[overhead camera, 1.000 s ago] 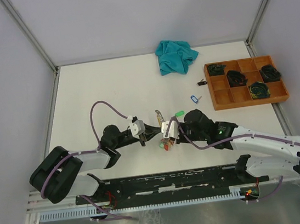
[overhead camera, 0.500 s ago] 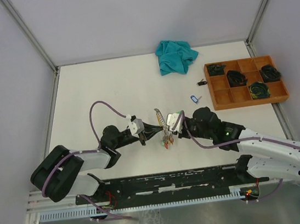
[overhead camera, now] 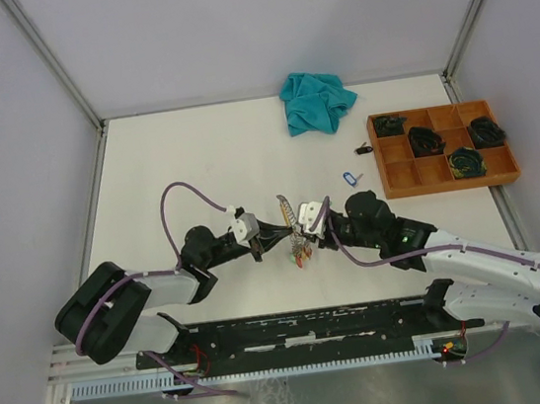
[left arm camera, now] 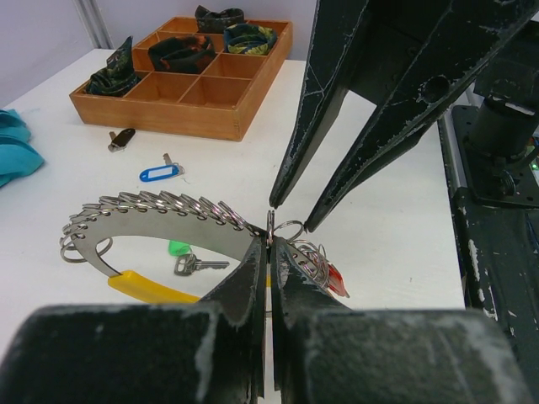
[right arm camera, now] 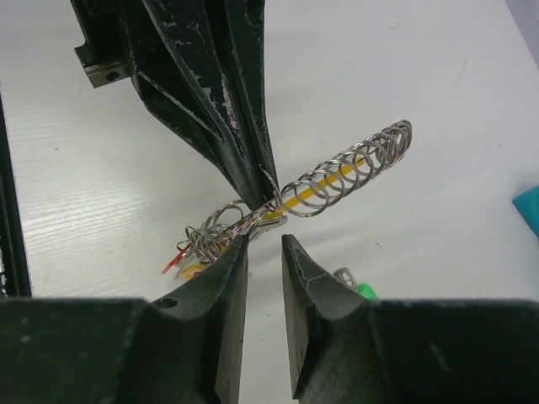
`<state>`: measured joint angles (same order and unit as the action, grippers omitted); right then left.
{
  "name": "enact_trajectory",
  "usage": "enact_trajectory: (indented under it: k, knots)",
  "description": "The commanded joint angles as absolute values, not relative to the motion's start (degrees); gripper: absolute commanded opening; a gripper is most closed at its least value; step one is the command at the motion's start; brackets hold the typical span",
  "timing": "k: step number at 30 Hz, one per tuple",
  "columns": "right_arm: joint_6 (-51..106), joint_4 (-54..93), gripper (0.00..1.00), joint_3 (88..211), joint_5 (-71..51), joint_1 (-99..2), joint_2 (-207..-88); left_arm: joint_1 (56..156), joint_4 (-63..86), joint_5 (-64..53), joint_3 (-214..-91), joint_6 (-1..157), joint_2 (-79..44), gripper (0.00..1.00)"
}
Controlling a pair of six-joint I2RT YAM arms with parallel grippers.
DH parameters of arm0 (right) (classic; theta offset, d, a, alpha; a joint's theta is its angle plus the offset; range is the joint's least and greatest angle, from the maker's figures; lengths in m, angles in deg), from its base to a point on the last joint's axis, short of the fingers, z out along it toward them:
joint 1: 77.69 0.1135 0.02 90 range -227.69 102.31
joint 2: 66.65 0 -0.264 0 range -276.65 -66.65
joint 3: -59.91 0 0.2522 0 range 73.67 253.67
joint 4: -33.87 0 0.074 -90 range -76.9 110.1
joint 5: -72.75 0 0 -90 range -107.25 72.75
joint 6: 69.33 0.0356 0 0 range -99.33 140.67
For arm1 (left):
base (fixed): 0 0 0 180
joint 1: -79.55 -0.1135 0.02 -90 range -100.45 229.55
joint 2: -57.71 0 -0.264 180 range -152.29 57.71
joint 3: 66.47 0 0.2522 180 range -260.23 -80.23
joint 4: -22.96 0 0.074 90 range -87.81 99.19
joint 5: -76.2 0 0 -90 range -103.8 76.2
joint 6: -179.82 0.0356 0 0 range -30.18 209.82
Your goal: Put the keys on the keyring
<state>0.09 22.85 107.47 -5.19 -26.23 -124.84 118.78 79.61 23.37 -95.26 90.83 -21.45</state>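
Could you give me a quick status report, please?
Left gripper shut on the keyring. Right gripper open, tips beside it. Green-tag key, blue-tag key loose on table. Nothing in the way.

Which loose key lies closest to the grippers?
The green-tagged key, just beside them; the blue-tagged key and the dark one lie away by the tray.

The left gripper (left arm camera: 269,248), fingers pressed together, pinches the middle of the keyring (left arm camera: 160,225), a curved silver band strung with small loops (left arm camera: 173,202), while the right gripper (left arm camera: 290,217) hangs just above with fingers spread, and a green-tagged key (left arm camera: 187,259) lies on the bench (left arm camera: 387,236) beneath.
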Motion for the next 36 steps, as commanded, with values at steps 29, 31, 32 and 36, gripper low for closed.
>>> enact_trajectory:
  k: [29, 31, 32, 36]
  knots:
    - [3.40, 28.23, 0.31, 108.66, -5.53, -26.63, -127.70, 118.75, 84.36, 22.28, -96.40, 88.89, -21.54, 0.03]
    - [3.36, 28.79, 0.30, 108.44, -6.13, -26.63, -127.92, 118.74, 84.35, 22.40, -96.45, 88.85, -21.51, 0.03]
    - [3.35, 29.30, 0.29, 108.33, -6.36, -26.63, -127.89, 118.82, 84.34, 22.53, -96.49, 88.85, -21.63, 0.03]
    - [3.27, 29.68, 0.26, 108.13, -6.70, -26.65, -127.77, 118.93, 84.43, 22.76, -96.54, 88.76, -21.95, 0.03]
